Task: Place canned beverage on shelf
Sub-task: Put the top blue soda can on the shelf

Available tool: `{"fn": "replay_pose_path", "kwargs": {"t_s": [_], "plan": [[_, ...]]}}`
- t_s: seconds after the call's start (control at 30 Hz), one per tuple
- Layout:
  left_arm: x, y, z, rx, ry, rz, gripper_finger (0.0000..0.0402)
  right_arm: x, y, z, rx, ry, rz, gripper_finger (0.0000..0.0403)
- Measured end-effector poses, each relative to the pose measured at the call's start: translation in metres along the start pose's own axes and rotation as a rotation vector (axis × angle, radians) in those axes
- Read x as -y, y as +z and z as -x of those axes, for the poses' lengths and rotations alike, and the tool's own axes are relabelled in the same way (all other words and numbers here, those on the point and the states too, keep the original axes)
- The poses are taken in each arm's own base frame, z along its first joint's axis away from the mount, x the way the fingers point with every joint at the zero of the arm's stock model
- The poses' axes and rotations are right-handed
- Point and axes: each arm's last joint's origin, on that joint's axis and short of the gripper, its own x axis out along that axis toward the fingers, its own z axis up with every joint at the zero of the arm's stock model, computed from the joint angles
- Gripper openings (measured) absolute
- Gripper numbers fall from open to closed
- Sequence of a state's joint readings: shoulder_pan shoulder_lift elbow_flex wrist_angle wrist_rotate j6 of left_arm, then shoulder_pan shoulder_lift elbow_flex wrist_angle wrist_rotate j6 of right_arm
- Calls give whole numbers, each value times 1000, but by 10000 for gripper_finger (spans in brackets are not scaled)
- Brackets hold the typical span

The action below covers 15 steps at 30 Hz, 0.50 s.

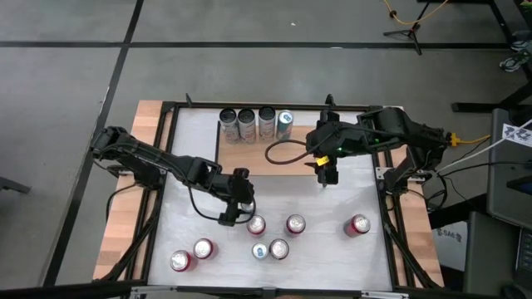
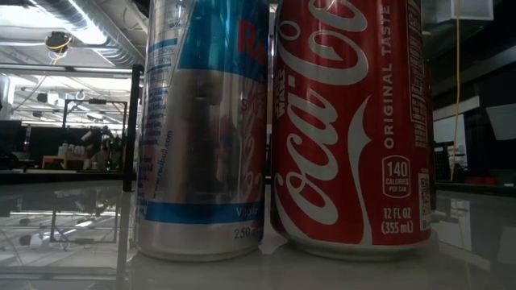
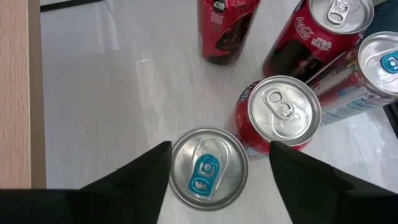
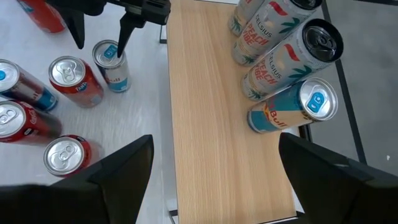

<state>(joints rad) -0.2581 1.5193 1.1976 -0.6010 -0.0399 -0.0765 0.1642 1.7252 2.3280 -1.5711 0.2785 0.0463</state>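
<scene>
the left gripper [image 1: 241,218] hangs low over the white worktop [image 1: 177,193], at about nine o'clock from the table's middle. its fingers [image 3: 140,171] stand open on either side of a slim silver can with a blue tab [image 3: 208,168], not closed on it; whether they touch its wall cannot be told. a red can [image 3: 283,112] stands just beside that slim can, touching or nearly so.

the shelf [image 1: 274,154] sits at twelve o'clock on the worktop, its light wood plank showing. four cans [image 1: 255,123] stand in a row along its far edge, three black-topped and the rightmost with a blue tab [image 1: 285,120].

the right gripper [image 1: 326,176] hovers over the shelf's near right edge, at about two o'clock from the table's middle, its fingers wide apart and holding nothing.

more red cans stand upright along the near side of the worktop: one [image 1: 295,224] at six o'clock, one [image 1: 359,225] at four o'clock, and two [image 1: 191,255] at eight o'clock. in the low view a blue-and-silver can [image 2: 201,129] and a red cola can [image 2: 351,129] fill the frame, side by side.
</scene>
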Motion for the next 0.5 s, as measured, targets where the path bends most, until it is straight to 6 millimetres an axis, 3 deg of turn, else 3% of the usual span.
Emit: {"fn": "replay_pose_path", "kwargs": {"t_s": [0.2, 0.5], "plan": [[-1, 0, 0, 1, 18, 0, 297, -1, 0, -3, -9, 0, 4, 335], [-1, -3, -10, -42, 54, -3, 300, -10, -15, -38, -101, 3, 29, 335]]}}
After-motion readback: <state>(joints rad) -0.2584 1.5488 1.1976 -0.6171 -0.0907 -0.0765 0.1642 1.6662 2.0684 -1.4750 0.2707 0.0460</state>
